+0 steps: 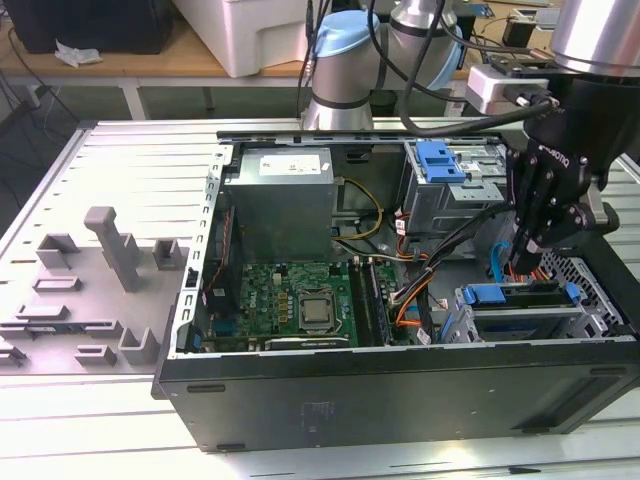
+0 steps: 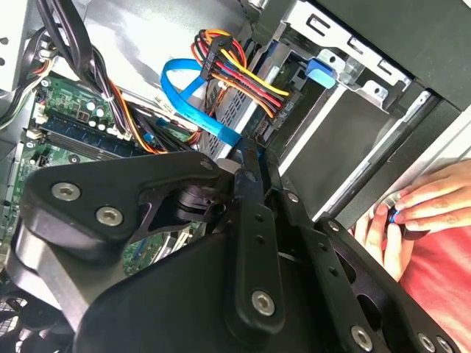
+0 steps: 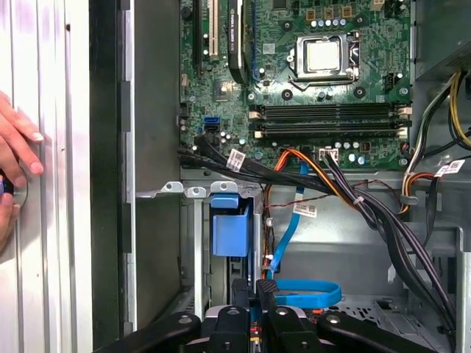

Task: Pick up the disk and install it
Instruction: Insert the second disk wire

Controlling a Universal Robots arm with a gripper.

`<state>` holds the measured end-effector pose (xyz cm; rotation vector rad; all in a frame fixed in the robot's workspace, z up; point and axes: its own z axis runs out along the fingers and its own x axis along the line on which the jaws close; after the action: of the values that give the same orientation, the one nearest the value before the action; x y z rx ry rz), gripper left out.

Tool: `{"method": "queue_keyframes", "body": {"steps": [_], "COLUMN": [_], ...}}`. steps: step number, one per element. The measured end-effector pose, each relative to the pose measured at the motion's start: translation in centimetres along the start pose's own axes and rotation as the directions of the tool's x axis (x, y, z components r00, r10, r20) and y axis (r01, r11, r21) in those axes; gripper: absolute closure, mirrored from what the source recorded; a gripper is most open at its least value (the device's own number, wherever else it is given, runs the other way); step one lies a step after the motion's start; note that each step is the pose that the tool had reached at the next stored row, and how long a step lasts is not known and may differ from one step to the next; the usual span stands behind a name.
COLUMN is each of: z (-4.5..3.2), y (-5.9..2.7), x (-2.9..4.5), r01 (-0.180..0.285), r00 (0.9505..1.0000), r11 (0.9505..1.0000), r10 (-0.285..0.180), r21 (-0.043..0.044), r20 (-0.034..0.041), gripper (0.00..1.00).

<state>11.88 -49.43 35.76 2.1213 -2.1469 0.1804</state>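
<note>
Disk, a flat silver-metal hard drive framed by a blue plastic carrier rail (image 1: 510, 297), lies level in the grey metal drive cage (image 1: 462, 325) at the corner of the open black computer case (image 1: 400, 350) on the exterior view's right. Its blue rail shows along the top of the cage.

Directly above it hangs the black robot gripper (image 1: 525, 262), tips pointing down and very near the disk's upper edge. Whether they touch it cannot be made out, but the jaws are clamped, nearly closed.

As a judgement, the disk is already in its bay and the gripper holds the end of the blue data cable. Seating it calls for a straight, gentle push, keeping clear of the other cables.

Beside the gripper, the first wrist view shows a flat blue data cable (image 3: 309, 294) looping and black and orange wire bundles (image 3: 346, 184) crossing. Farther in lie the green motherboard (image 1: 290, 295) and the grey power-supply box (image 1: 280, 205). A person's hand (image 3: 15, 158) rests outside the case wall on the ribbed metal table (image 1: 130, 170).

White stickers on the cables and the power supply carry print too small to read.
</note>
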Motion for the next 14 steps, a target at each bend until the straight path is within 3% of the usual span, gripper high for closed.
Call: {"method": "queue_keyframes", "body": {"steps": [14], "z": [0.08], "y": [-0.27], "x": [0.49], "r01": [0.0], "r00": [1.0], "r11": [1.0], "r10": [0.0], "r21": [0.0], "r20": [-0.0001], "gripper": [0.84]}}
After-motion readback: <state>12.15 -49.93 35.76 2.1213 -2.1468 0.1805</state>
